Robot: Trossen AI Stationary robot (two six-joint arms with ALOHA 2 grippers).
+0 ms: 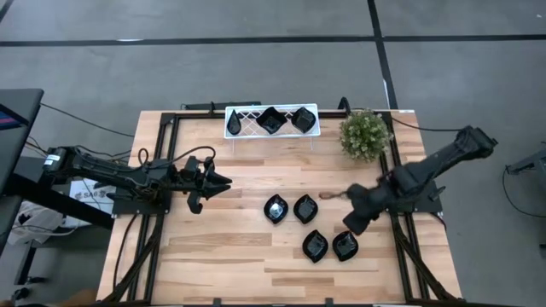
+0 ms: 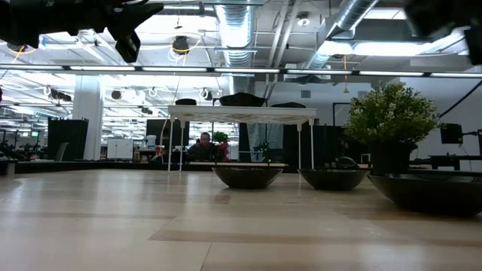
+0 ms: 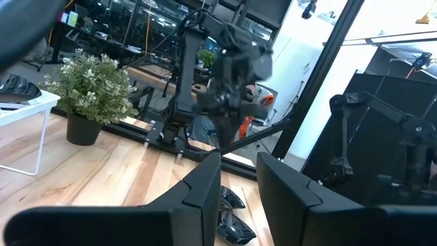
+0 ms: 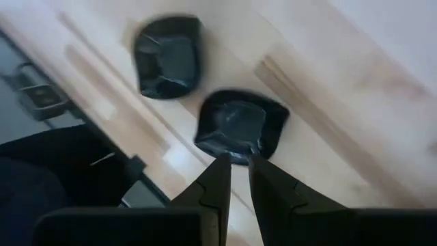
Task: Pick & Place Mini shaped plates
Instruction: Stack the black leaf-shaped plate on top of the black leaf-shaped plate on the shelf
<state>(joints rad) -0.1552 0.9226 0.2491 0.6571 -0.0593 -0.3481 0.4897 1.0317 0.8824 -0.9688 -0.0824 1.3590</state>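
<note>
Hovering over the right side of the pale wooden tabletop (image 1: pixel 222 256), the right hand (image 1: pixel 351 223) hangs just above the nearest of four small glossy black dishes, the wavy-edged one at near right (image 1: pixel 345 246). In the right wrist view that dish (image 4: pixel 239 128) lies directly ahead of the two dark fingers (image 4: pixel 217 179), which stand only a narrow slot apart with nothing between them. I judge this a line-up over the dish's rim, since so thin an edge needs only a slim gap to be pinched.

Its neighbour, a leaf-shaped black dish (image 1: pixel 315 246), lies just to its left, close beside it. Two more black dishes (image 1: pixel 275 208) (image 1: pixel 305 208) sit side by side a little farther back, near the middle of the tabletop. They lie flat and apart from one another, which leaves each rim free to be reached.

At the far edge a white lattice wire rack (image 1: pixel 247 121) stands on thin legs and carries three black dishes (image 1: pixel 271 119) (image 1: pixel 303 118). That suggests the rack is where the loose dishes belong. A small green bushy plant in a dark pot (image 1: pixel 365 134) stands just right of the rack.

The left hand (image 1: pixel 223 182) waits raised over the left-centre of the tabletop, pointing right, its fingers (image 3: pixel 205 188) partly apart and holding nothing.
</note>
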